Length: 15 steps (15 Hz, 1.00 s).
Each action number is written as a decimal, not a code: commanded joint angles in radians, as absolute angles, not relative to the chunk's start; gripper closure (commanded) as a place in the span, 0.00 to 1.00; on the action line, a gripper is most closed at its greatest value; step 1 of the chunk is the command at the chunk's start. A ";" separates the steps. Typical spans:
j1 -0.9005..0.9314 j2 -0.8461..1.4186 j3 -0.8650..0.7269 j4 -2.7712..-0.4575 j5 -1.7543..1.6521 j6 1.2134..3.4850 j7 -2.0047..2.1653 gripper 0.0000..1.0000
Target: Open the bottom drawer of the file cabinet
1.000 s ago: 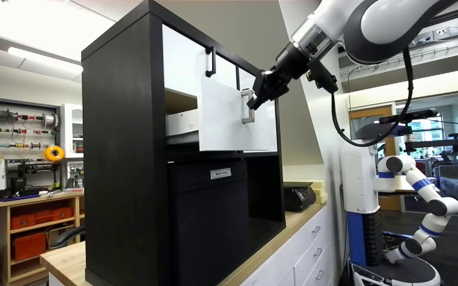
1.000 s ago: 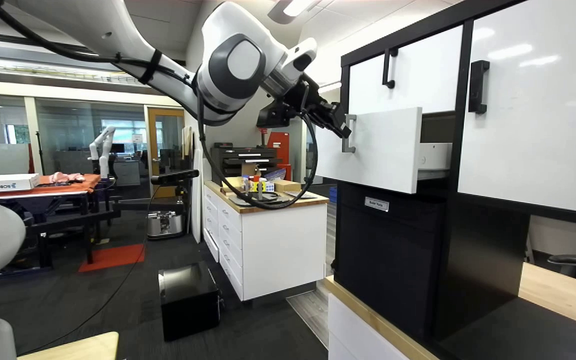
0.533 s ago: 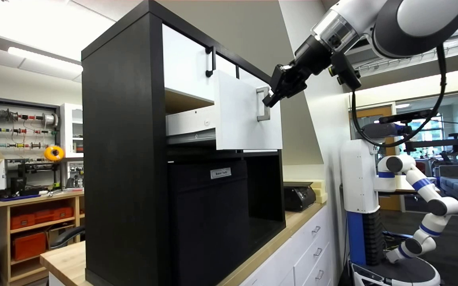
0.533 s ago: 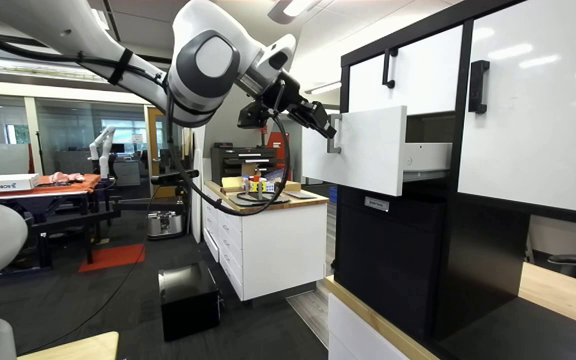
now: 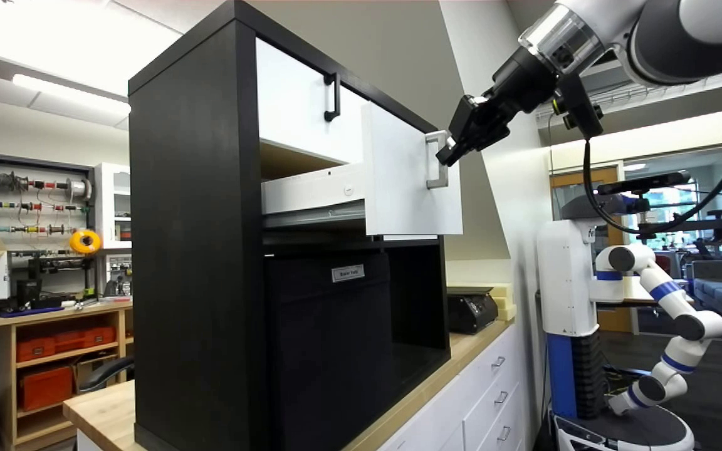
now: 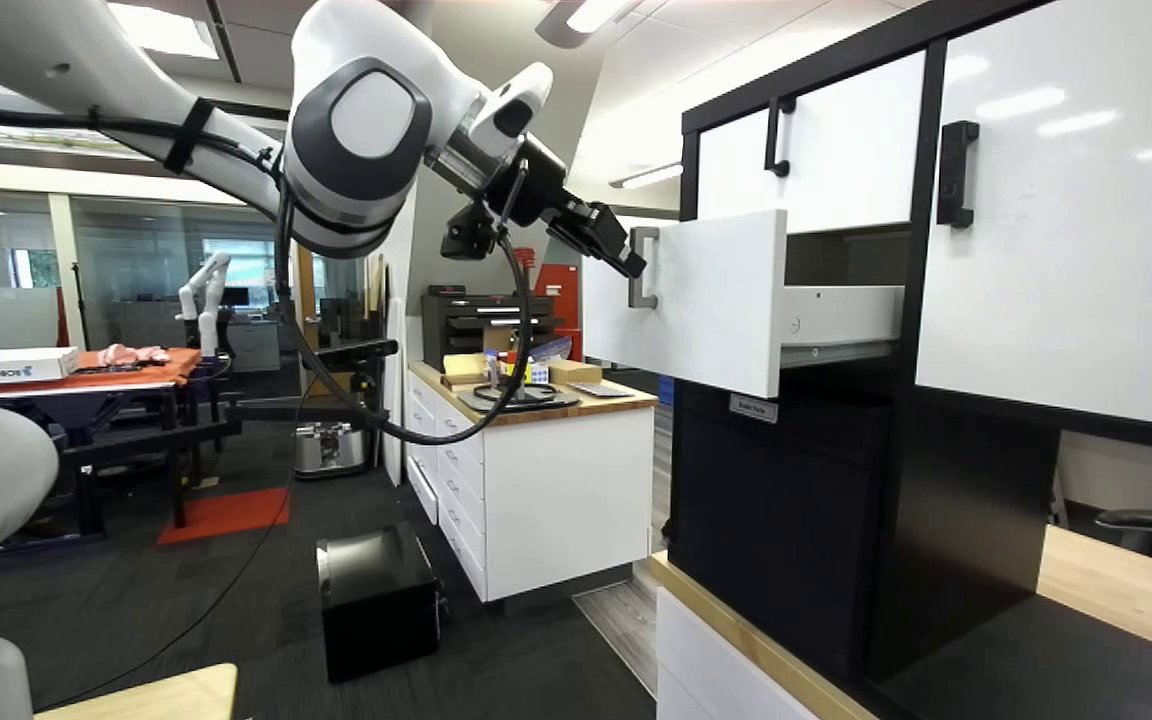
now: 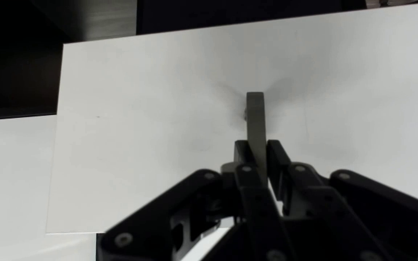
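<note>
The file cabinet is tall and black with white fronts; it also shows in an exterior view. Its bottom drawer is pulled well out, with the drawer's side and grey rail showing; the drawer front also shows in an exterior view and in the wrist view. The silver-grey bar handle stands upright on the front. My gripper is shut on this handle, one finger on each side. In both exterior views the gripper sits at the handle.
Above is a shut white drawer with a black handle. Below is a black panel with a white label. A white door stands beside them. The cabinet rests on a wooden counter. A second robot stands behind my arm.
The bottom drawer has slid steadily further out of the cabinet, and more of its side and rail shows. My gripper and arm have moved back with the handle, away from the cabinet.
</note>
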<state>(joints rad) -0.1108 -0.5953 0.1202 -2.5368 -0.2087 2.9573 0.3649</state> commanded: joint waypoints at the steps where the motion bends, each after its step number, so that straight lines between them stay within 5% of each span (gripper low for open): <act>1: -0.213 -0.693 0.140 -2.645 -0.167 2.886 0.338 0.95; 5: -0.216 -0.737 0.147 -2.677 -0.136 2.858 0.318 0.95; 7: -0.197 -0.734 0.134 -2.674 -0.110 2.848 0.302 0.60; 15: -0.172 -0.677 0.024 -2.585 -0.101 2.578 0.168 0.10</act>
